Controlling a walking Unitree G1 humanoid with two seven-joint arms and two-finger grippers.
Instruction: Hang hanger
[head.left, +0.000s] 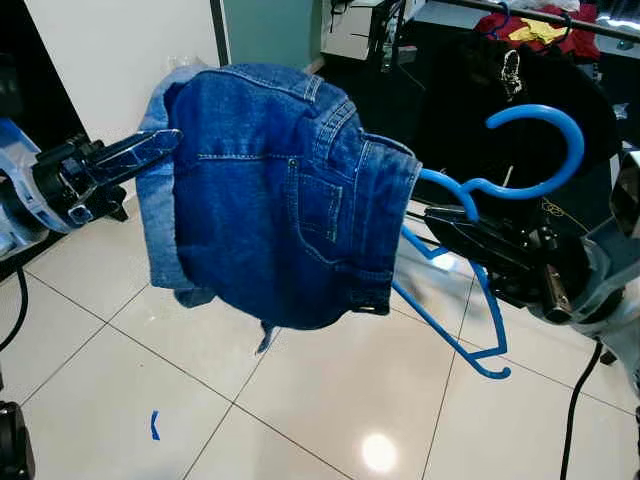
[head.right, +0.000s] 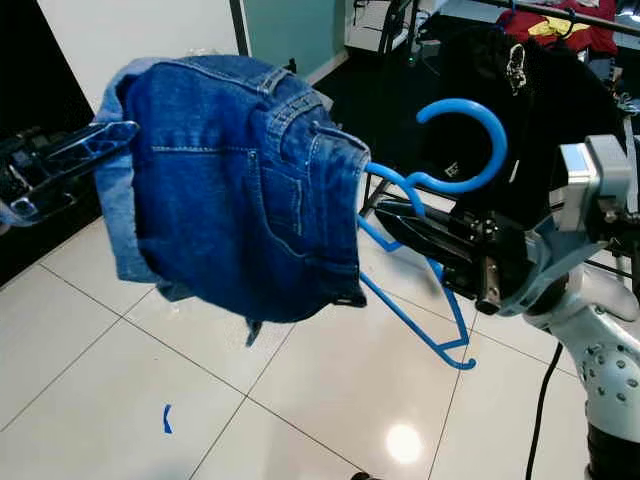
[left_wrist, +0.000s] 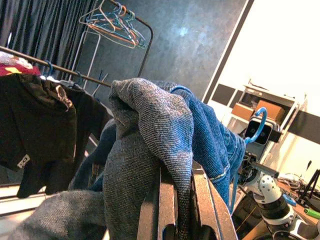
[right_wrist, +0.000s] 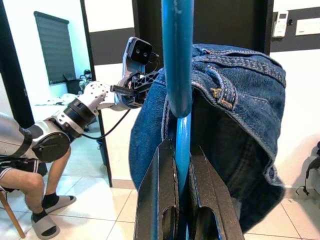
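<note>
The right gripper (head.left: 440, 215) has its two black fingers clamped together on the neck of the blue hanger (head.left: 530, 155), just below the open hook, which points up toward the clothes rail (head.left: 560, 18) at the far right of the scene; holding it there probably keeps the hook free to go over the rail. A pair of blue denim shorts (head.left: 275, 190) is draped over the hanger, carried in the air above the tiled floor (head.left: 330, 400), and the hanger's lower bar sticks out below and to the right of the cloth. The left gripper (head.left: 165, 143) has its fingers closed on the denim at the far side of the garment, seemingly to steady the load and stop it sliding off while it is carried. The hanger is not yet on the rail, where dark clothes (head.left: 500, 90) already hang. The right wrist view shows the fingers (right_wrist: 160, 200) pinching the blue shaft directly, with the shorts beside it and a seated person's legs (right_wrist: 35, 185) beyond the left arm, near the floor's edge. The left wrist view shows the cloth gripped between the pads (left_wrist: 167, 200), and a second rack with bare hangers (left_wrist: 112, 22) against a dark curtain.
</note>
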